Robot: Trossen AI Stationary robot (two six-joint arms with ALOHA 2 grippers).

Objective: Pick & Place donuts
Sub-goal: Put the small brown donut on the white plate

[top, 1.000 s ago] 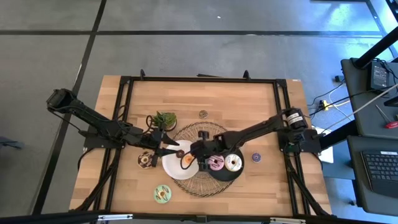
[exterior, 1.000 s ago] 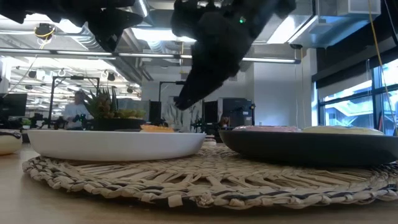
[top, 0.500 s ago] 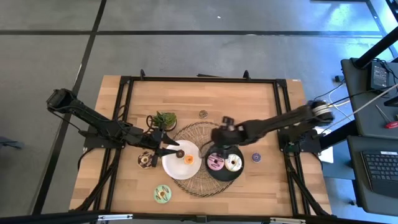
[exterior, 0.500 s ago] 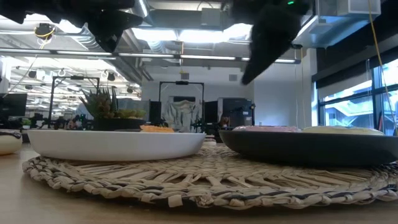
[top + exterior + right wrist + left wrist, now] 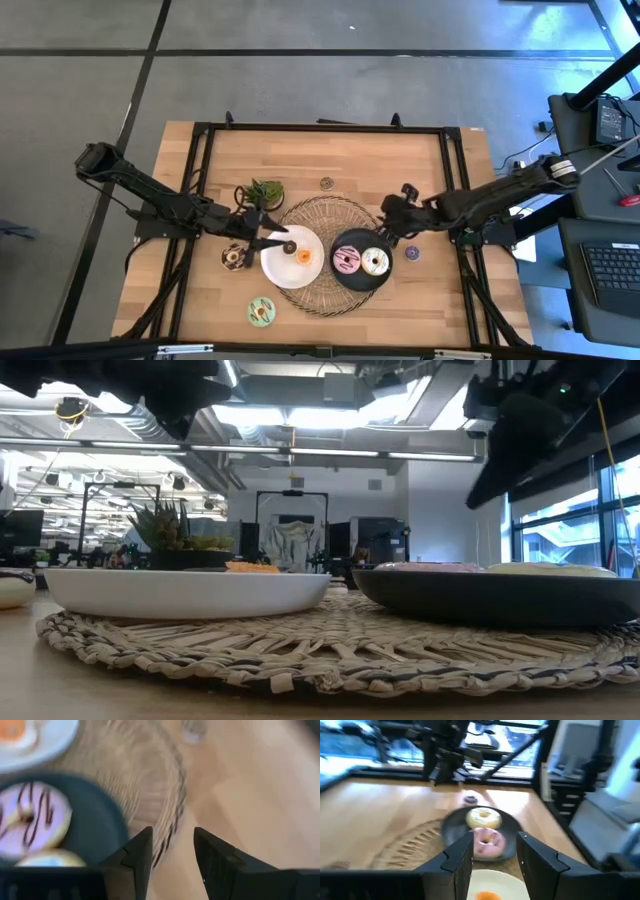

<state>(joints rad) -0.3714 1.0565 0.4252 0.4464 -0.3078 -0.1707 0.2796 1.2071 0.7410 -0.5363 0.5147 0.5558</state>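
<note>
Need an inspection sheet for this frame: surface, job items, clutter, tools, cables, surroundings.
Surface: wooden table carrying a woven mat.
Job's things: orange donut on the white plate; pink donut and cream donut on the black plate; brown donut, green donut, purple mini donut and dark mini donut lie on bare wood.
Clutter: potted plant.
Tools: left tool open, empty, over the white plate's rim; right tool open, empty, by the black plate.
Cables: bundle past the table's right edge.
Surroundings: side desk with keyboard; open office behind.
</note>
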